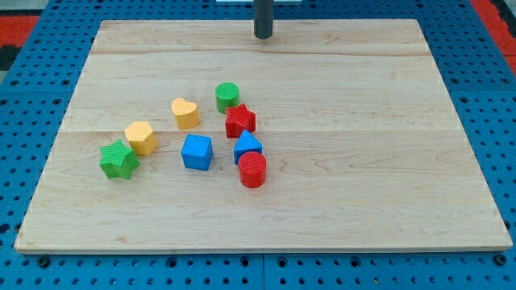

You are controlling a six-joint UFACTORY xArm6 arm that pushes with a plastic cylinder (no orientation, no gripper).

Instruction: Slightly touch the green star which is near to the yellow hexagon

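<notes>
Rod's lower end, my tip [264, 36], sits at the view's top edge of the wooden board [387, 161], touching no block and well apart from all. Nearest: green cylinder [227, 97], red star [239, 121] just below. Yellow heart [185, 113], blue cube [197, 151], blue block [247, 147] (probably a triangle), red cylinder [252, 170]. Farthest, view's left: yellow hexagon [141, 137], green star [118, 159] touching it.
</notes>
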